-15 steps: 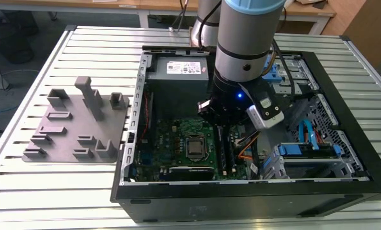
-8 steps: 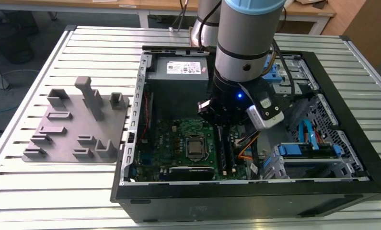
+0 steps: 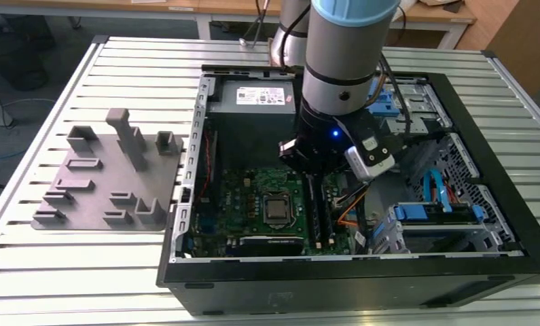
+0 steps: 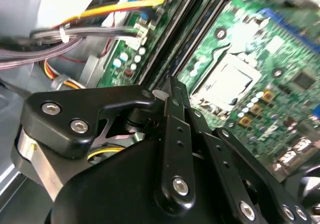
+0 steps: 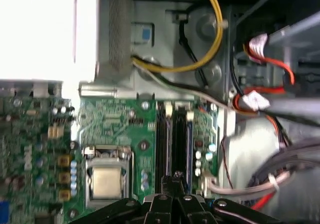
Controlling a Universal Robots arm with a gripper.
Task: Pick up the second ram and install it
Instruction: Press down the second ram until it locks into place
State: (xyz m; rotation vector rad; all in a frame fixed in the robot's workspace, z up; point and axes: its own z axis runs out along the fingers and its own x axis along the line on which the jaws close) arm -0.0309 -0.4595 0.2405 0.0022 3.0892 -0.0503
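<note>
Open black computer case [image 3: 487,272] lying on slatted metal table [image 3: 34,278]; green motherboard [image 3: 242,197] inside; grey plastic fixture plate [image 3: 79,190] beside it, exterior view's left.

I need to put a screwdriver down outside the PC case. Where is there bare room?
Bare table lies in front of the grey fixture plate, and a strip runs behind it. The plate's posts crowd its top. Inside the computer case it is tight: end effector over the RAM slots, cables alongside.
</note>
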